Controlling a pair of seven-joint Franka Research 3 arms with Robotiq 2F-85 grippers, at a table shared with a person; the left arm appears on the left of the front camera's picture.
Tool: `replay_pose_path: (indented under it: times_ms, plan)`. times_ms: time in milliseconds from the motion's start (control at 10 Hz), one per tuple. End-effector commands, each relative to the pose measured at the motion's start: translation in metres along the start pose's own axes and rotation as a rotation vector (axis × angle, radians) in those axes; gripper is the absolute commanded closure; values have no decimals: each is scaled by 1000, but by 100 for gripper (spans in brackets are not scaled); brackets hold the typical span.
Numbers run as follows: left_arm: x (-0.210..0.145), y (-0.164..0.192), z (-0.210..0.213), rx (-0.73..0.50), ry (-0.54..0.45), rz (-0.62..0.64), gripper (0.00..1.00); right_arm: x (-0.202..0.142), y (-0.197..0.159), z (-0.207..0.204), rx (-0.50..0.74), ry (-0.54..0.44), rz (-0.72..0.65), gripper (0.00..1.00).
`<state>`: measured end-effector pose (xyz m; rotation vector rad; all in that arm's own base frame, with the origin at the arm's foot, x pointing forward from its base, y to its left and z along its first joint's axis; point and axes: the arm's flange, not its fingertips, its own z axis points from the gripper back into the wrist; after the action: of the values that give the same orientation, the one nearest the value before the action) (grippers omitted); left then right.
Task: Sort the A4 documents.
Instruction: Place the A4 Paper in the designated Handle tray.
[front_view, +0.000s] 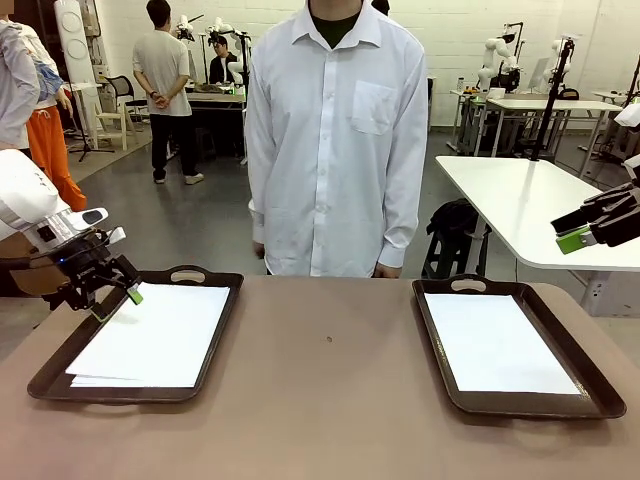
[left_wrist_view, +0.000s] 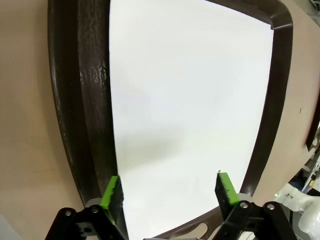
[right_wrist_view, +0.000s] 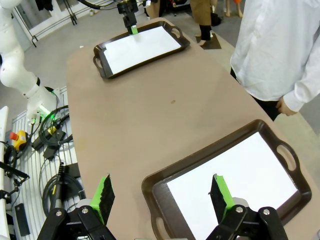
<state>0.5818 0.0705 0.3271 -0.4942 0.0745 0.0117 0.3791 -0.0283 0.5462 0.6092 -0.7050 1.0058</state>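
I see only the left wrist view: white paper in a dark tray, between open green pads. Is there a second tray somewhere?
Observer: Yes, a second tray lies on the table's right side, holding white paper.
Operator: Where is the right gripper?
Observer: The right gripper hangs open, high above that tray's outer side.
Operator: Is the person touching anything?
Observer: No, the person stands behind the table, arms down.
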Motion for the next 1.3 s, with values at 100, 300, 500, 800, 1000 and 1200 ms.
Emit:
replay_pose_path:
  times_ms: [100,300,500,800,1000,1200]
  plan:
    - [-8,-5,6,18,-41,32,0,-1,0,-2,1,6,-3,0]
    - [-13,-8,10,-51,-99,27,0,-1,0,-2,1,6,-3,0]
    - [-2,-3,8,5,-29,3,0,-1,0,-2,1,6,-3,0]
    - [-2,-3,8,5,-29,3,0,-1,0,-2,1,6,-3,0]
    - [-2,-3,8,5,-29,3,0,-1,0,-2,1,6,-3,0]
    - [-2,-3,8,5,-29,3,0,-1,0,-2,1,6,-3,0]
